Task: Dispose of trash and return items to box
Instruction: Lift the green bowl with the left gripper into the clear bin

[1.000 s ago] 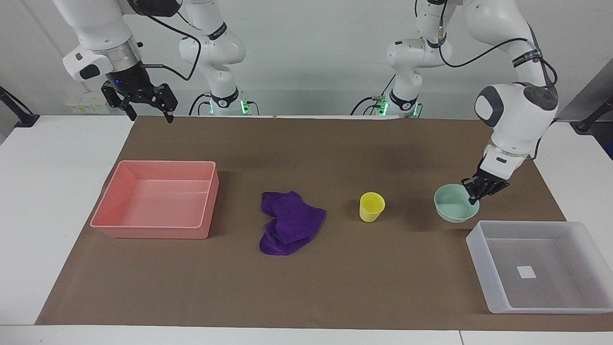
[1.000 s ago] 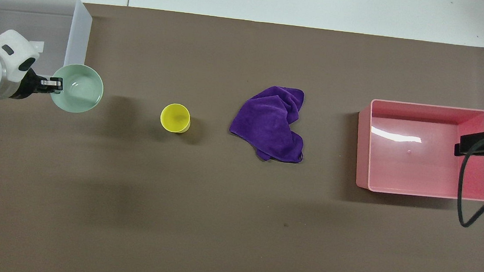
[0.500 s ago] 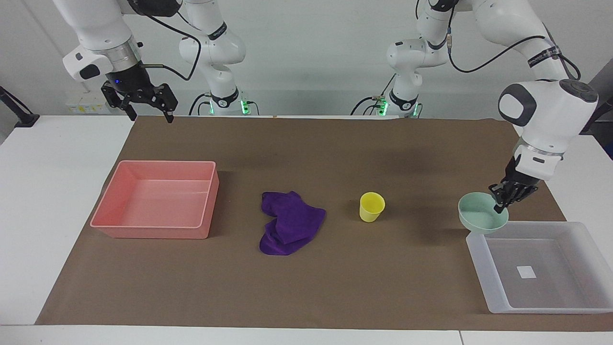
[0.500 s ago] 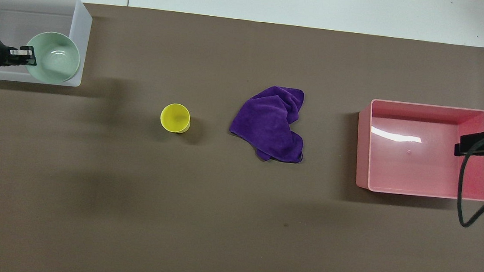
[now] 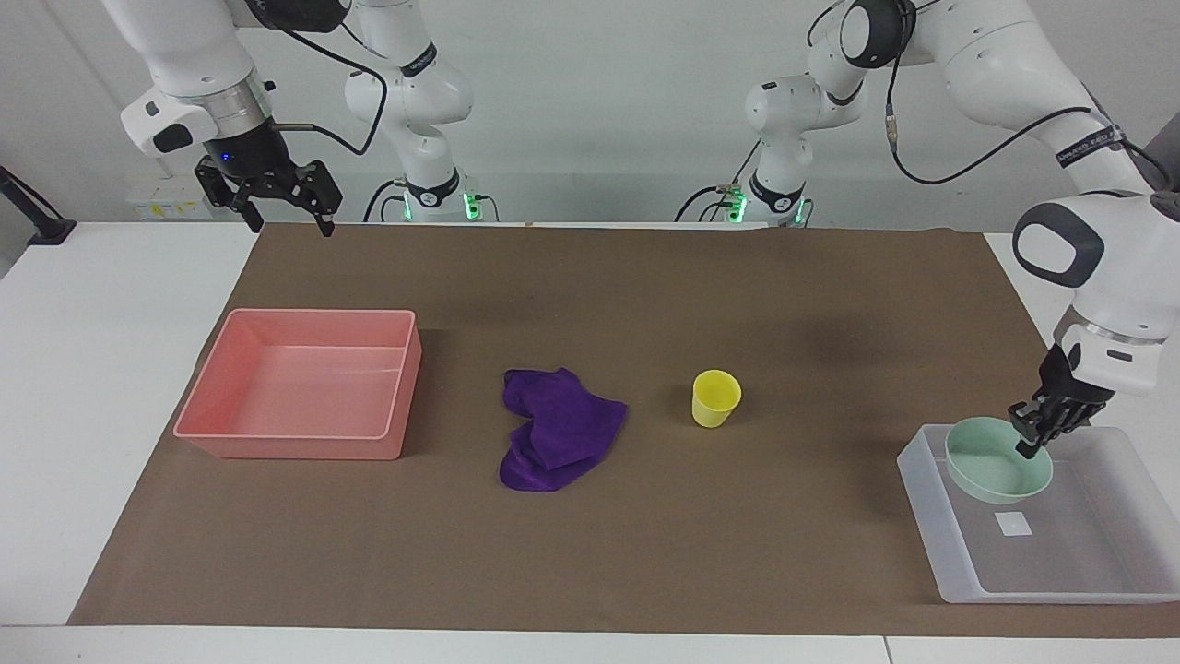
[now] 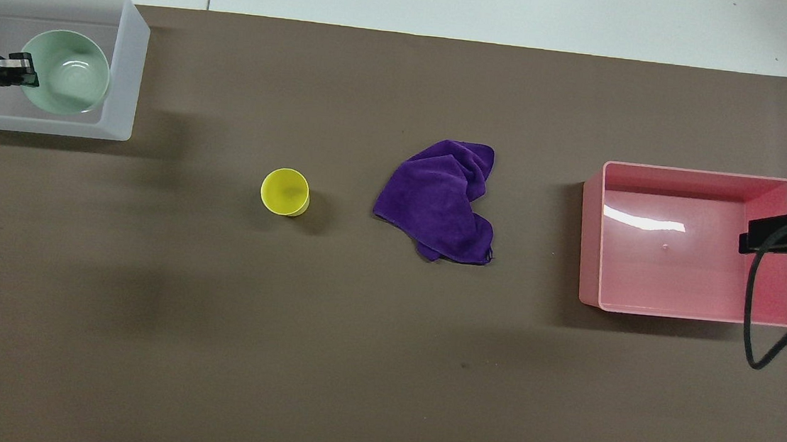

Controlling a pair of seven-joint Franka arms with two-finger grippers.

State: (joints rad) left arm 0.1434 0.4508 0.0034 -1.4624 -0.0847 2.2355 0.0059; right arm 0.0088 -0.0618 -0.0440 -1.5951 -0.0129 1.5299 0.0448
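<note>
My bowl (image 5: pixel 991 461) is smooth plastic; the box (image 5: pixel 1088 576) is translucent plastic (matt), the cloth (image 5: pixel 558 429) soft fabric, the bin (image 5: pixel 295 447) glossy.

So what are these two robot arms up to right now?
They are tidying a table. The left gripper is shut on the rim of a shallow mint-green bowl, holding it over the translucent whitish plastic tray. The small yellow plastic cup and the crumpled purple cloth lie untouched on the brown mat, the cloth beside an empty pink rectangular bin. The right gripper waits, open, up near its own base.
</note>
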